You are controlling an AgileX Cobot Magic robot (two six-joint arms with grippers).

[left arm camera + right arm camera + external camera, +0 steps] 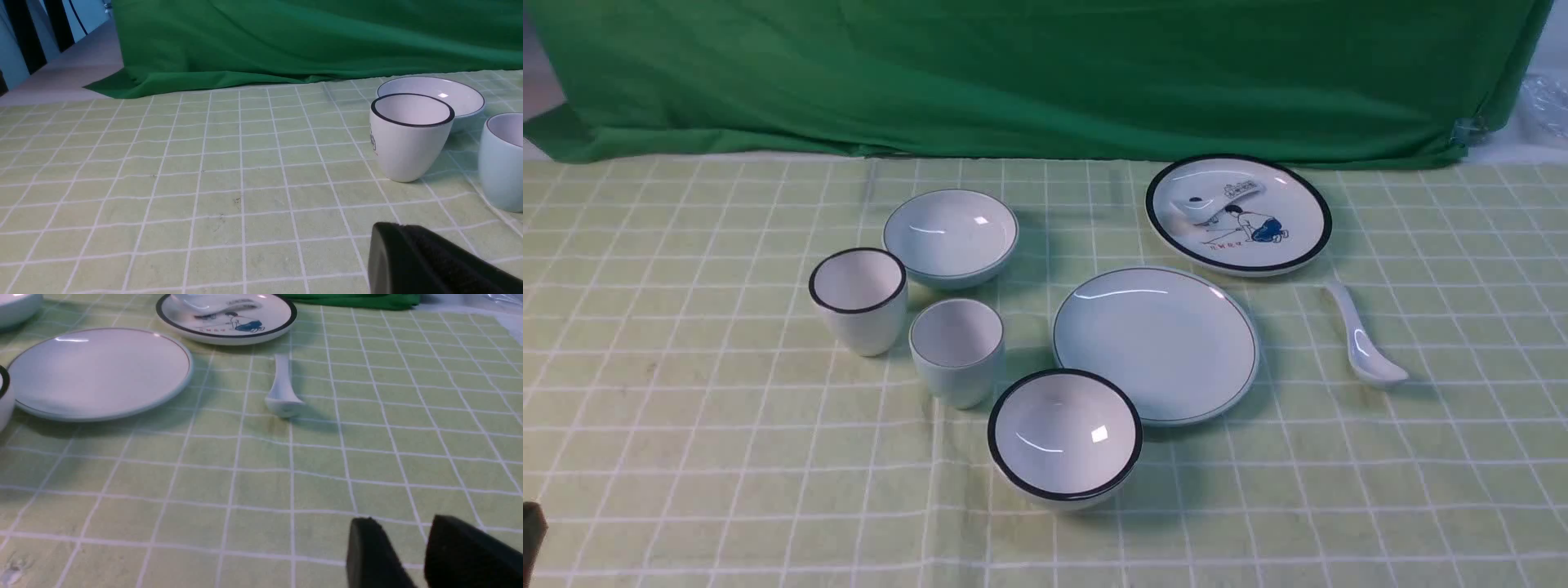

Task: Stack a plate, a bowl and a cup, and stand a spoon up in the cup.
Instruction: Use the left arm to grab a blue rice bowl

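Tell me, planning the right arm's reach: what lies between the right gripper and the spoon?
Only bare checked cloth between right gripper and spoon, seen in the right wrist view.

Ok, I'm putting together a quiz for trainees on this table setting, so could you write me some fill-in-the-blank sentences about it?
1. The spoon lies on the tablecloth, on the robot's ____ of the plate.
2. The cartoon plate has a thick ____ rim.
3. The cup and the black-rimmed cup both stand ____.
4. The right tool is open and holds ____.

Missing words: right; black; upright; nothing.
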